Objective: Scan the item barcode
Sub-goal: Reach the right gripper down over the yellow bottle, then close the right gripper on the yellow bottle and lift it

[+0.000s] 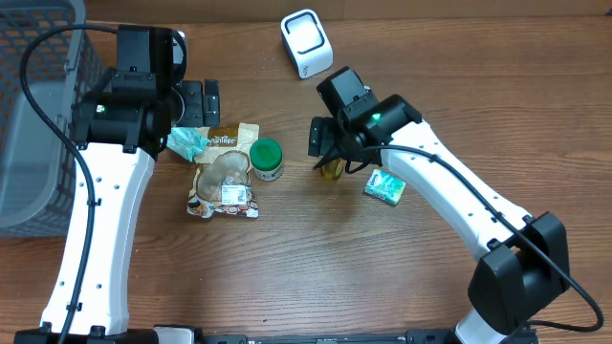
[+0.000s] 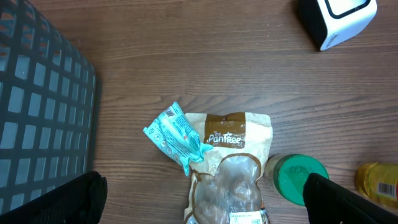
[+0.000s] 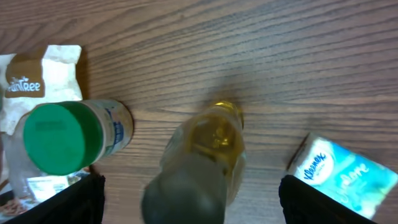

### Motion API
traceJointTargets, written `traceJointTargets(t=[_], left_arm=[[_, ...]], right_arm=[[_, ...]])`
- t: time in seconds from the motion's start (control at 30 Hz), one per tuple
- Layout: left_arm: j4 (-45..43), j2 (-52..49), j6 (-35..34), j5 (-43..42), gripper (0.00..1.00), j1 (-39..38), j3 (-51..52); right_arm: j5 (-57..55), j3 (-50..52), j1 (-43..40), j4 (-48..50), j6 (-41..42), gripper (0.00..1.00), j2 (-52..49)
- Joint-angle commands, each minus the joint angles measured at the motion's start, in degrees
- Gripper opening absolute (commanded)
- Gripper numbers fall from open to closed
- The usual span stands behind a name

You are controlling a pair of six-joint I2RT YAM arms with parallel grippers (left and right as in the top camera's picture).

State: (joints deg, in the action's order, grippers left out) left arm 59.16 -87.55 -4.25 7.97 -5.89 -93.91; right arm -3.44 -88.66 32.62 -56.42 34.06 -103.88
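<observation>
The upright yellow bottle (image 3: pixel 205 149) stands untouched between the right gripper's (image 3: pixel 193 208) wide-spread fingers (image 3: pixel 56 199), its long axis toward the wrist.

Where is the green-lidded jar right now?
Overhead, the green-lidded jar sits mid-table, between the snack pouch and the yellow bottle.
</observation>
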Motion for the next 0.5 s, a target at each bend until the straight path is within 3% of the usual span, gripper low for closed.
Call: traceJointTargets(t=[0.0, 0.17, 0.47], left_arm=[[0.0, -0.3, 0.9, 0.5, 0.99, 0.2, -0.7], [0.0, -0.3, 0.9, 0.5, 0.99, 0.2, -0.7], [0.0, -0.3, 0.9, 0.5, 0.99, 0.2, -0.7]], right_arm=[[-1.1, 2.5, -0.5, 3.0, 0.7, 0.84, -0.8], [-3.7, 4.6, -0.5, 6.4, 0.7, 0.75, -0.8], [-4.7, 5.1, -0.5, 6.7, 0.6, 0.49, -0.8]])
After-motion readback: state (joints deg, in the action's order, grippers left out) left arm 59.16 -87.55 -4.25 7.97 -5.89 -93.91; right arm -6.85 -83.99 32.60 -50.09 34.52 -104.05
